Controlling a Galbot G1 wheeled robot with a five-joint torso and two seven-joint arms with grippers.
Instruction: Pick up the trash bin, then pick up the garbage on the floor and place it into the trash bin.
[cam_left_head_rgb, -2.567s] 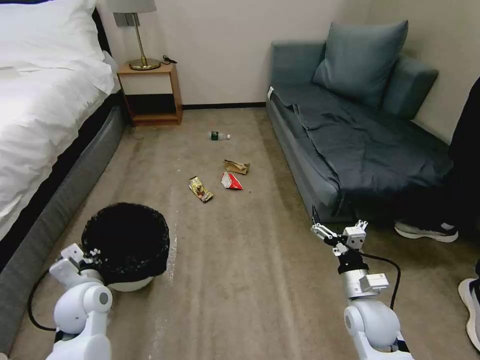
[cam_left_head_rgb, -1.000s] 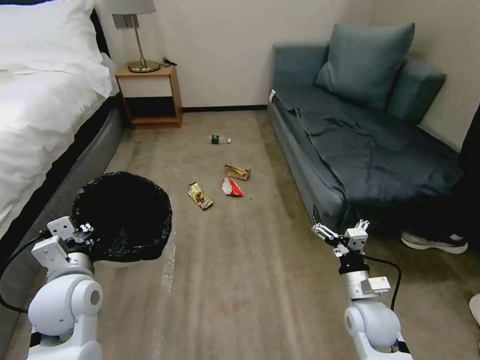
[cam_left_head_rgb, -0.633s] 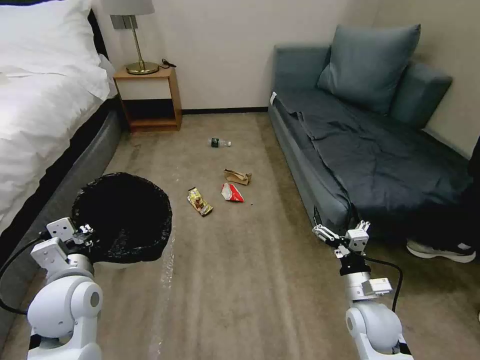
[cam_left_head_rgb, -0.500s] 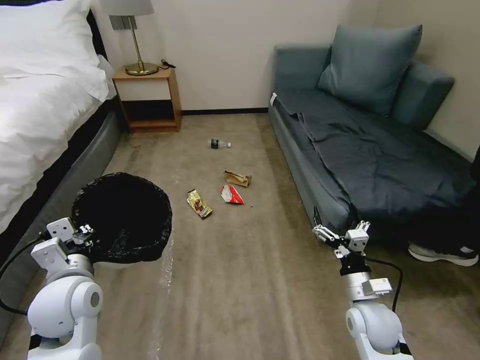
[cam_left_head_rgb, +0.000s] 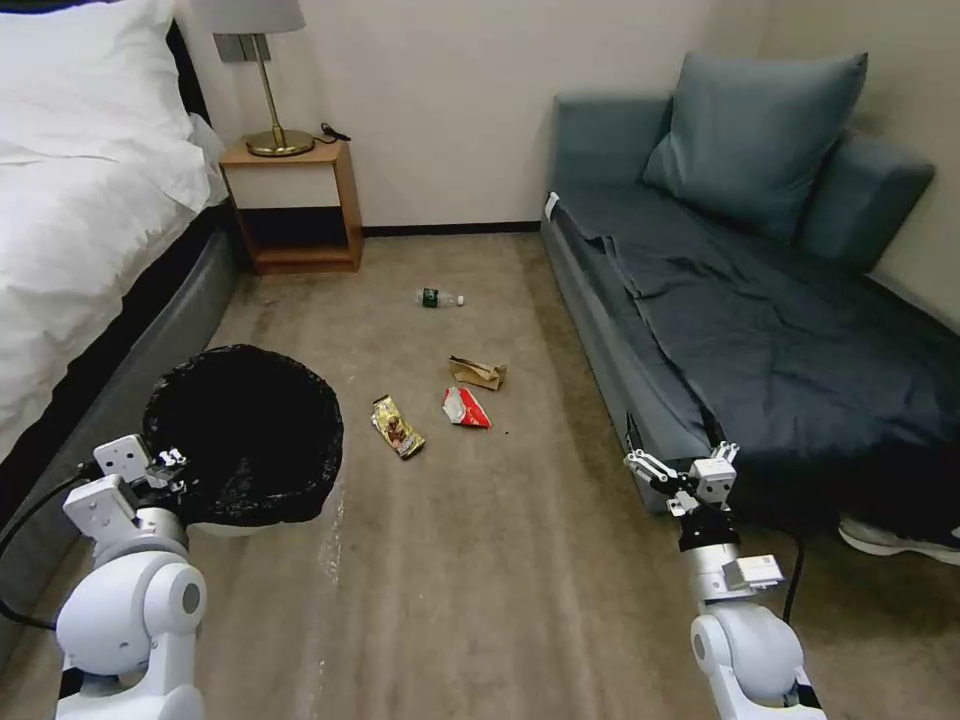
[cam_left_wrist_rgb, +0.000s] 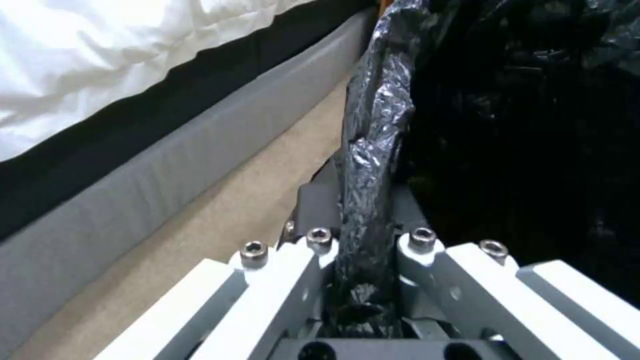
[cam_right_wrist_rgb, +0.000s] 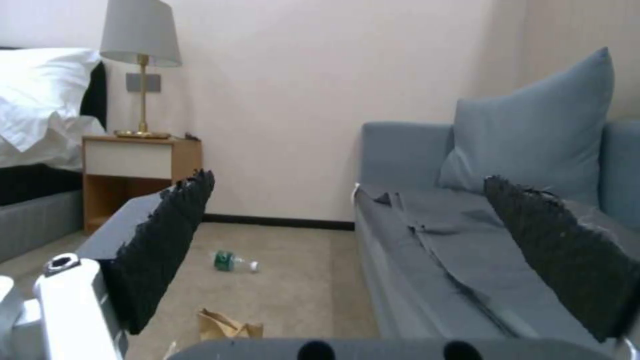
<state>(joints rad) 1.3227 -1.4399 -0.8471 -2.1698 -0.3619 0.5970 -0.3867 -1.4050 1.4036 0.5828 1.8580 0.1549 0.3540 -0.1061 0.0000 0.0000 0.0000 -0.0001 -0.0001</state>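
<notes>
Bed (cam_left_head_rgb: 70, 230): white bedding and a grey base run along my far left, beside the carpet.
Left gripper (cam_left_head_rgb: 165, 468): I see it clamped on the near rim of the trash bin (cam_left_head_rgb: 245, 430), low at my left; from the left wrist camera its fingers (cam_left_wrist_rgb: 293, 280) pinch a fold of the black liner (cam_left_wrist_rgb: 370, 150) between them.
Trash bin: round, white under the crinkly black liner draped over its rim, mouth up, next to the bed base (whether its bottom touches the carpet I cannot tell).
Nightstand (cam_left_head_rgb: 295, 205): wooden, against the far wall, a brass lamp (cam_left_head_rgb: 262, 75) on top.
Gold snack wrapper (cam_left_head_rgb: 397, 426): flat on the carpet, right of the bin and well apart from it.
Clear bottle (cam_left_head_rgb: 438, 298): on its side, green label, farther off toward the wall.
Red-and-white carton (cam_left_head_rgb: 465, 408): just right of the wrapper.
Brown paper bag (cam_left_head_rgb: 478, 373): crumpled, just behind the carpet's carton.
Right gripper (cam_left_head_rgb: 678, 472): held up at my lower right, empty, fingers spread wide; its camera frames the bottle and bag between the dark pads (cam_right_wrist_rgb: 163, 240).
Sofa (cam_left_head_rgb: 760, 330): blue-grey, along the right, one cushion (cam_left_head_rgb: 755, 140) propped at its back.
</notes>
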